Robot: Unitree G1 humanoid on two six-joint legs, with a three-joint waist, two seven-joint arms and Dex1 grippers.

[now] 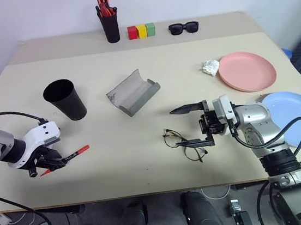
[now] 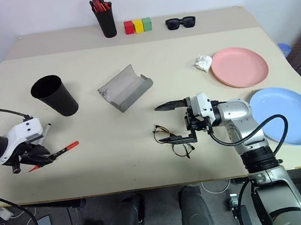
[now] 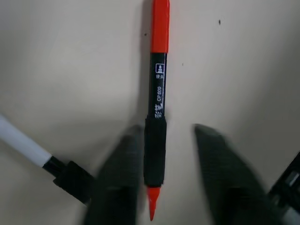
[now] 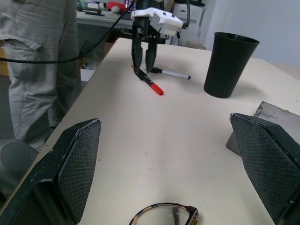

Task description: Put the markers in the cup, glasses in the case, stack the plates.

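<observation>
Nearest the table's front edge: left gripper, two black fingers pointing steeply down and straddling the grip end of a slim marker with a red cap; the wrist view shows the fingers close either side of the barrel, one touching it, the other with a small gap, so a firm hold cannot be confirmed. Just beside it, a white-bodied marker with a dark cap, flat on the table. Front centre: thin dark wire-rimmed glasses, folded on the cream tabletop, with the right gripper held level above them, fingers spread wide and empty. Front right: light blue round plastic plate. Mid-table: wide black tapered plastic cup, upright; grey felt hinged case, lying open and empty; salmon pink round plate, apart from the blue one, a crumpled white scrap touching its rim. Far edge: narrow black pen holder with orange-red pens, three coloured blocks, chunky black sunglasses. Status: no item yet placed; markers, glasses and plates all outstanding.
</observation>
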